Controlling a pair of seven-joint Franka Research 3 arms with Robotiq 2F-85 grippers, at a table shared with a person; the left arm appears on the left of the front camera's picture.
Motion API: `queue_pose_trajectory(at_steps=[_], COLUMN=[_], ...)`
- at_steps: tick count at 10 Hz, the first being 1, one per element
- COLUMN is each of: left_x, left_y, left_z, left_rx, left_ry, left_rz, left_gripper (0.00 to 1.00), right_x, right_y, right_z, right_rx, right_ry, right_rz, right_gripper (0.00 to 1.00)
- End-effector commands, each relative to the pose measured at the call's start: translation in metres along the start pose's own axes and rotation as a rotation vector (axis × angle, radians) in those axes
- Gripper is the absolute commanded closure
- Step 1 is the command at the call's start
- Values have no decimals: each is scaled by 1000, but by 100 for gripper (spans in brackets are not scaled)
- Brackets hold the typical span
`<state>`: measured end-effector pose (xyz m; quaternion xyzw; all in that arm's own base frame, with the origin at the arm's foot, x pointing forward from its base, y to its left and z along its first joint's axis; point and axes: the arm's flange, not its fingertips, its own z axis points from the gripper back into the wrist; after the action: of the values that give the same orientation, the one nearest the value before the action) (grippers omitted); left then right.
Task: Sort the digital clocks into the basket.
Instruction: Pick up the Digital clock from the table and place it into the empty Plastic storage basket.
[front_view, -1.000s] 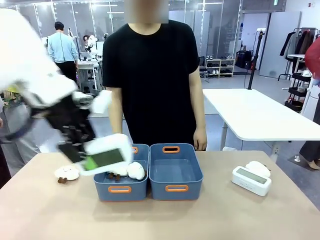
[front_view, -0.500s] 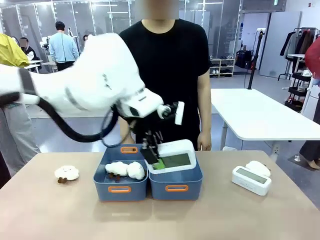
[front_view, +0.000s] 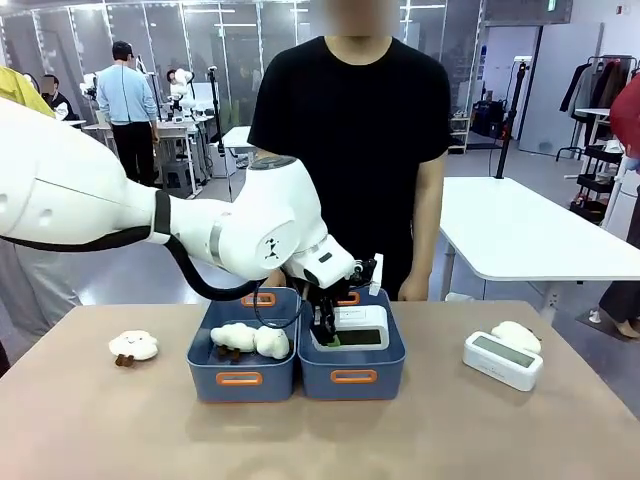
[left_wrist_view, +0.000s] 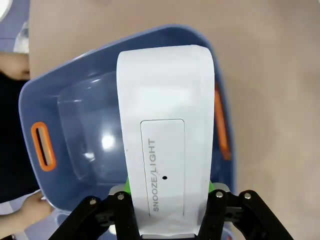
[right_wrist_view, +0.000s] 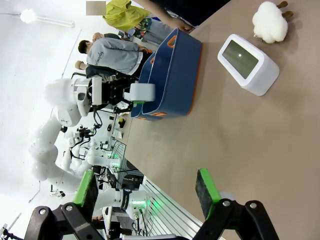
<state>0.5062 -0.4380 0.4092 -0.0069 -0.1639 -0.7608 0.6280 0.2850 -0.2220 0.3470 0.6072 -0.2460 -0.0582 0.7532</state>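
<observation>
One clock (front_view: 358, 328) is clamped at its end between the green pads of the left hand (front_view: 325, 330). It is held low inside the right-hand basket (front_view: 385, 368) of the blue pair, with its dark face turned towards the robot's side. In the left wrist view the clock (left_wrist_view: 165, 115) is seen from its top, snooze bar uppermost, above the glossy floor of the basket (left_wrist_view: 90, 65). Whether that floor is touched cannot be told.

The step in hand is judged to be the release. The clock is best set down until its weight is borne by the floor before the pads of the left hand (left_wrist_view: 169, 195) are parted. The fingers should then be drawn straight up, so that the casing is not dragged against a wall.

The casing is smooth, hard white plastic with rounded corners, so a short slide on the shiny floor may be expected. The basket is moulded plastic with rounded corners and orange-rimmed handle slots.

The second clock (front_view: 503, 360) is left on the tan worktop (front_view: 320, 440), well to the right, just beside a fluffy soft toy (front_view: 518, 335). The right hand (right_wrist_view: 147, 187) is held with its fingers apart and nothing between them.
</observation>
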Motion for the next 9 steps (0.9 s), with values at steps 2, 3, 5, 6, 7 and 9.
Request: queue_pose_trajectory(at_steps=[2, 3, 5, 6, 7, 9], left_x=[11, 9, 8, 7, 6, 1], left_y=[14, 12, 5, 3, -1, -6], left_z=[-6, -12, -9, -8, -6, 4], left_rx=[35, 45, 33, 24, 15, -1], left_ry=[6, 24, 28, 25, 26, 14], left_rz=[7, 3, 8, 2, 9, 19], left_gripper=[92, 92, 19, 6, 0, 0], right_x=[0, 0, 0, 0, 0, 0], right_y=[1, 1, 1, 1, 1, 1], right_z=[1, 1, 1, 1, 1, 1], right_rx=[7, 7, 7, 7, 7, 7], right_ry=[-1, -1, -1, -1, -1, -1], right_rz=[4, 4, 4, 4, 4, 4], right_gripper=[0, 0, 0, 0, 0, 0])
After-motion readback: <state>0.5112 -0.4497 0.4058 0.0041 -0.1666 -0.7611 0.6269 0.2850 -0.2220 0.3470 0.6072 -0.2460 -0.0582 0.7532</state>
